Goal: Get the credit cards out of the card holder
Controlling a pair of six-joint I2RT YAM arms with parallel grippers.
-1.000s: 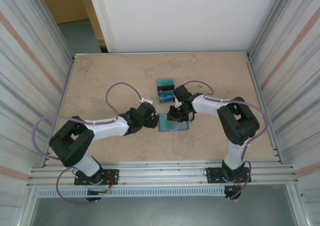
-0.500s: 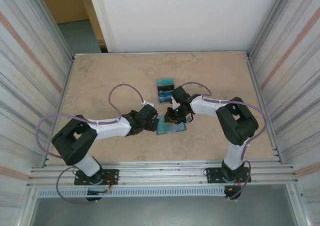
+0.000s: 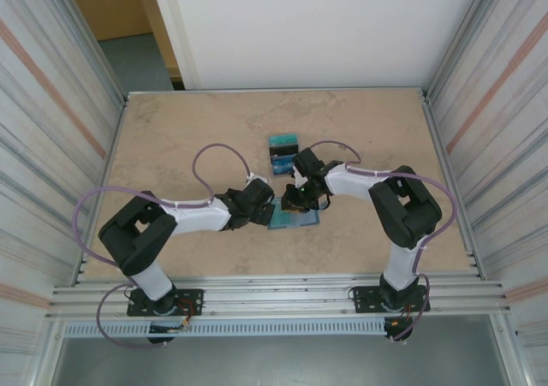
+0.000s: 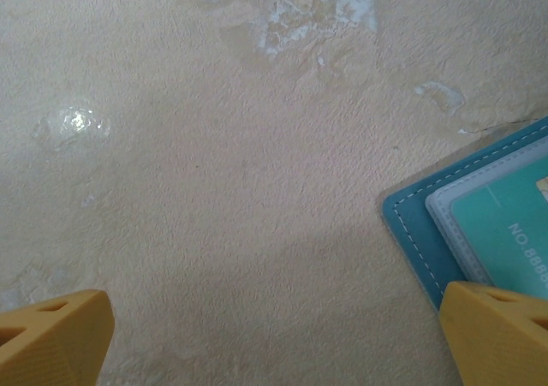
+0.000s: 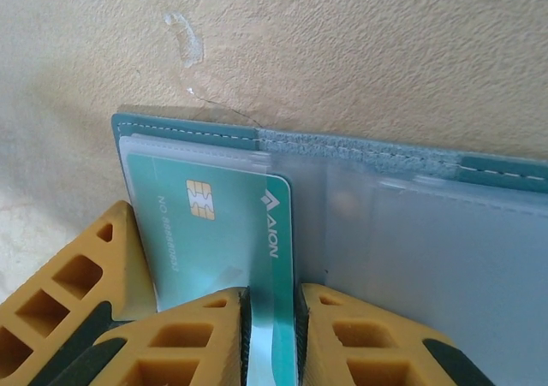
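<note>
Card holder: we are seeing the card holder [image 5: 402,249] lying open and flat near the middle of the tabletop [image 3: 188,138], with its clear pockets facing up and its teal stitched border running along the far edge.
Teal card: we are finding a teal card [image 5: 214,223] with a gold chip sitting in the pocket of one panel. Its far end is tucking under the clear film there.
Right claw: we are watching the right claw [image 5: 271,305] standing part open at one long edge of the teal card. Both yellow fingers are close together, with a narrow gap between them.
Left claw: we are seeing the left claw [image 4: 274,326] standing spread wide over bare tabletop beside the card holder, gripping nothing. One of its fingers [image 4: 497,335] is hanging over the holder's corner, and we cannot tell whether it is touching.
Loose cards: we are seeing a small group of loose cards [image 3: 282,153] in teal, black and blue. They are lying on the tabletop just beyond the card holder, apart from both claws.
</note>
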